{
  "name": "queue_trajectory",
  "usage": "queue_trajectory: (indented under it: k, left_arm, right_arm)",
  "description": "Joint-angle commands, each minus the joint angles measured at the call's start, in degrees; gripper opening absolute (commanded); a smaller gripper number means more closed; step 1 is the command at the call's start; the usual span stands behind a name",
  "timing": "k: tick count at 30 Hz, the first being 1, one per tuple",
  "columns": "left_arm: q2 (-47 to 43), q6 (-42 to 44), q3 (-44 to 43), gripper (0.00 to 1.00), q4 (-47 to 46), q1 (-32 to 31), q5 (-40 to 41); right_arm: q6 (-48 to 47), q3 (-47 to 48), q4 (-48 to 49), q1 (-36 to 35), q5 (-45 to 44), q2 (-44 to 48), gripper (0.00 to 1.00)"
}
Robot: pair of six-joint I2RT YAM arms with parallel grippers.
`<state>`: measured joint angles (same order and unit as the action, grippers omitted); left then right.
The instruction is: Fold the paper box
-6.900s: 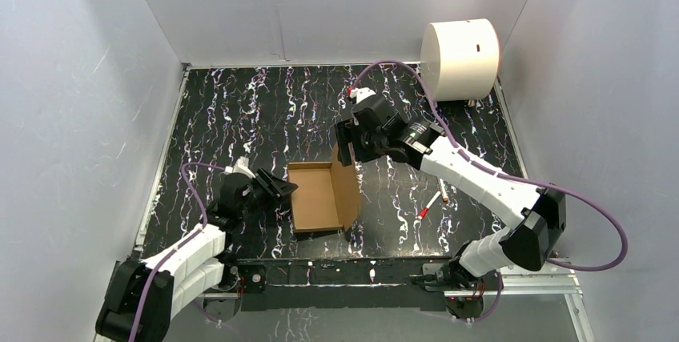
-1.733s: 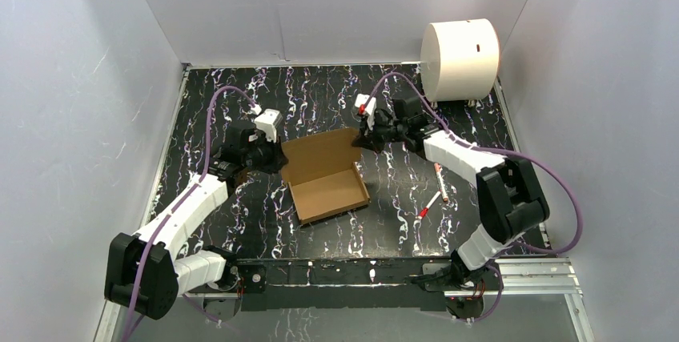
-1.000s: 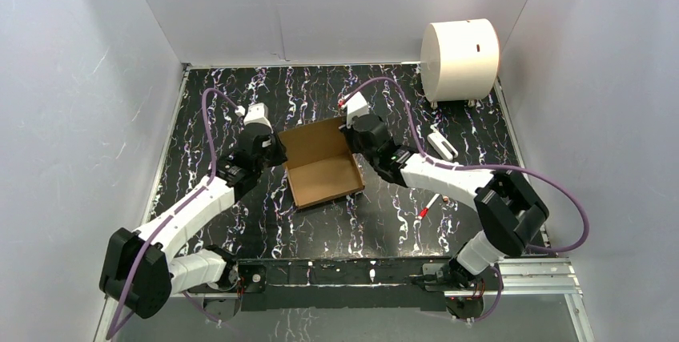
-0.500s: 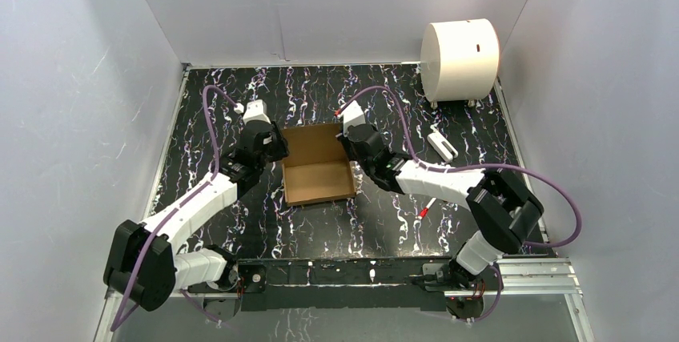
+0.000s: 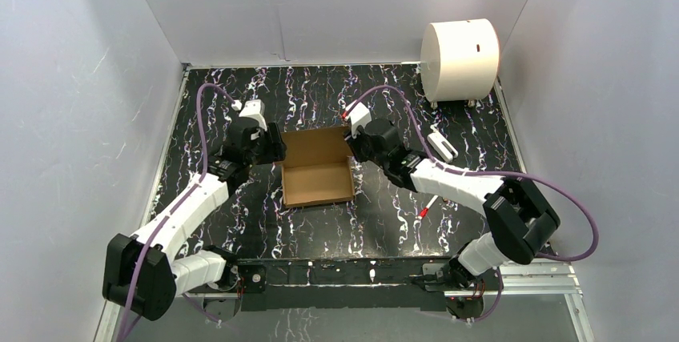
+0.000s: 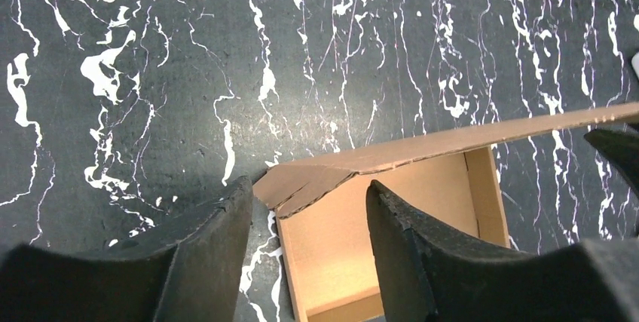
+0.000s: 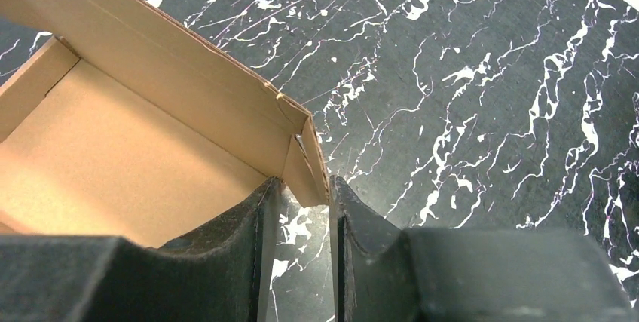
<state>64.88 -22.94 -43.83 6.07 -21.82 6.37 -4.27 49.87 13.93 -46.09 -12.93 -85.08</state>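
Left gripper (image 6: 307, 195), wrist view: black fingers (image 6: 203, 246) spread well apart, open, nothing held. Between them, the far-left corner of the plain brown thin-cardboard paper box (image 6: 377, 224), with its creased corner flap close by one finger and clear of the other.

Right gripper (image 7: 301, 186), wrist view: black fingers (image 7: 241, 239) parted only narrowly, open. In the slot between them, the far-right corner of the paper box, upright and near both inner faces; contact with either face not discernible.

Top view: paper box open side up at the middle of the black, white-veined marble-pattern table top (image 5: 240, 102), set between the two grippers. Far panel raised and taller than the low side walls; pale inner base facing up.

Further out, to the right of the right wrist: a small white oblong object (image 5: 441, 144), flat on the table. Nearer the bases, beside the right forearm: a thin red-and-white stick (image 5: 430, 202), partly hidden by the arm. At the far right corner, well apart from the box: a large white cylinder (image 5: 459, 47) lying on its side. Purple cables (image 5: 210, 106) looped above both arms. Plain white walls (image 5: 320, 6) on three sides.
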Motion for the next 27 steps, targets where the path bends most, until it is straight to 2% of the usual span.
queue_trajectory:
  k: [1,9,13,22,27]
  left_arm:
    - [-2.30,6.91,-2.06,0.56,3.28,1.68,-5.54]
    - [-2.01,13.88,-2.62,0.60,5.24,3.67,-8.10]
    - [-0.83,15.20,-2.50,0.61,2.75,4.86,-12.95]
    - [4.62,16.62,-5.51,0.61,2.03,7.06,-16.23]
    - [6.06,17.86,-5.11,0.56,1.20,7.83,-18.72]
  right_arm:
    - [-2.76,-0.68,0.98,1.31,6.34,2.37,0.38]
    - [-5.61,-1.13,1.95,3.84,11.94,1.78,0.38]
    - [-6.54,-0.85,2.85,4.91,15.62,1.04,0.37]
    - [-8.17,-0.60,4.25,6.33,18.71,-0.68,0.35]
    - [-8.54,-0.32,4.43,6.82,20.34,-1.22,0.31]
